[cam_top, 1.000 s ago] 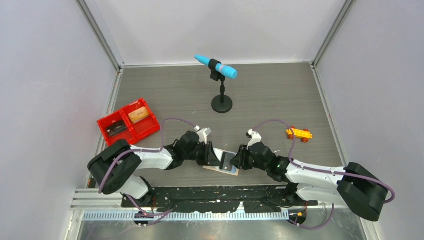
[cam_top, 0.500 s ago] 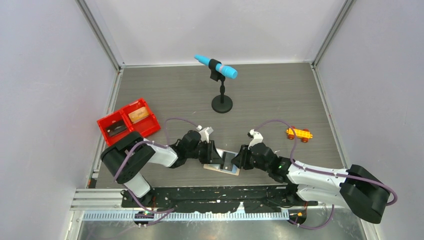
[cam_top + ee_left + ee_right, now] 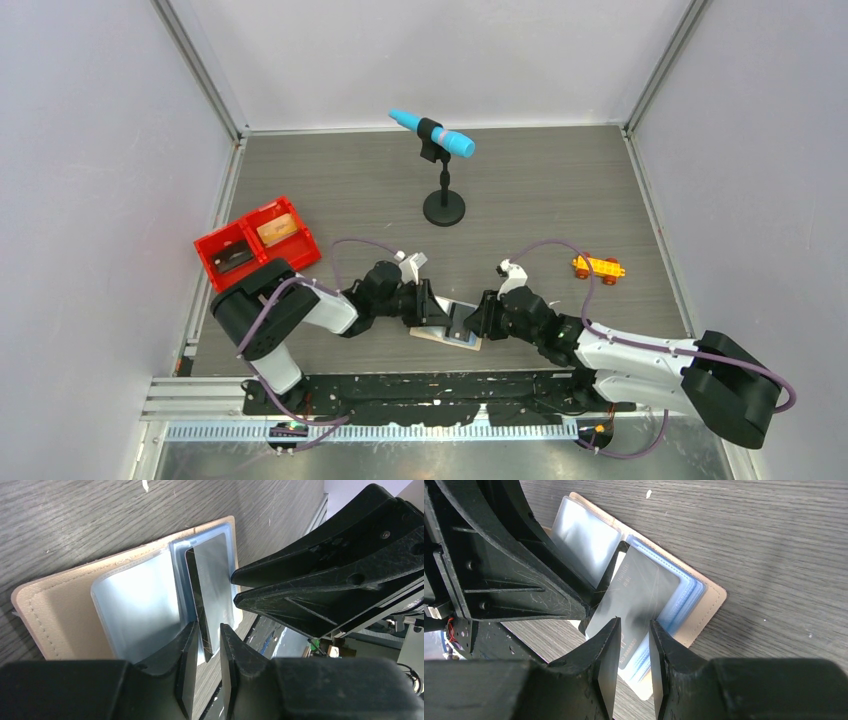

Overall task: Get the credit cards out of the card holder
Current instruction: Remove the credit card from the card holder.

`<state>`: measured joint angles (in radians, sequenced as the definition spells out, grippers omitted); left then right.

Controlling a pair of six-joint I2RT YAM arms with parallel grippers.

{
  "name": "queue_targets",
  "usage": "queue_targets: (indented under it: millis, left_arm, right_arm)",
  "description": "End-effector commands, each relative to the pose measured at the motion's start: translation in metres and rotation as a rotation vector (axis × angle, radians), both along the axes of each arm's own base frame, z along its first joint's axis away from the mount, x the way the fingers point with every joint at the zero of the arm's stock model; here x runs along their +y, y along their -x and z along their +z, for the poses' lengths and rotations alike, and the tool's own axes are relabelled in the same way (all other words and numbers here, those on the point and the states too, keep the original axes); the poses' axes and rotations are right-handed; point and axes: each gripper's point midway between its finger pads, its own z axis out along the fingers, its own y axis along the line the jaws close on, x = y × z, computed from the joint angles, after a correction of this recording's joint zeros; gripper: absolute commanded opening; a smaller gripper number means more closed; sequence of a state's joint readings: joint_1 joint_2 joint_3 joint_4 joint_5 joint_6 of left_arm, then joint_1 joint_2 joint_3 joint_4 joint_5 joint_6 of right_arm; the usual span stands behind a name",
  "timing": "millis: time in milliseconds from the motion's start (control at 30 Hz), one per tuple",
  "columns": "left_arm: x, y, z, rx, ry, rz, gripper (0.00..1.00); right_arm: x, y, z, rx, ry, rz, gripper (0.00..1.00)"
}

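At the worktop's near edge the wallet (image 3: pixel 55 615) lies open; the left wrist view shows the left gripper's fingers apart at its grey card (image 3: pixel 215 575). The right gripper (image 3: pixel 634 625) straddles that card, and I cannot tell whether it grips. Only the overhead view shows the red tray (image 3: pixel 240 221) at the left edge.

The left arm (image 3: pixel 325 315) and right arm (image 3: pixel 630 352) share black joints, white links, purple cables, scuffed black fingers (image 3: pixel 186 670).
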<state>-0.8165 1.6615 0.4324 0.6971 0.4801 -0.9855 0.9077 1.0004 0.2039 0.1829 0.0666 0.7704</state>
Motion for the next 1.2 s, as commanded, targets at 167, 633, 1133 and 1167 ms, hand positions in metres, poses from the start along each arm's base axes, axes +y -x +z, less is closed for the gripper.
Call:
queue_targets:
  millis: [167, 633, 1133, 1167]
  left_arm:
    - [-0.007, -0.002, 0.009, 0.007, 0.096, 0.002, 0.23]
    - [-0.005, -0.005, 0.009, 0.047, 0.161, 0.027, 0.07]
    - [0.003, -0.009, 0.008, 0.052, 0.178, 0.047, 0.13]
    - [0.004, -0.009, 0.008, 0.052, 0.18, 0.049, 0.14]
  right_arm:
    - [-0.005, -0.002, -0.006, -0.008, 0.02, -0.022, 0.34]
    - [-0.008, -0.001, -0.015, 0.016, 0.043, -0.034, 0.33]
    - [-0.011, -0.002, -0.017, 0.014, 0.056, -0.045, 0.33]
    - [-0.011, -0.002, -0.017, 0.014, 0.056, -0.046, 0.33]
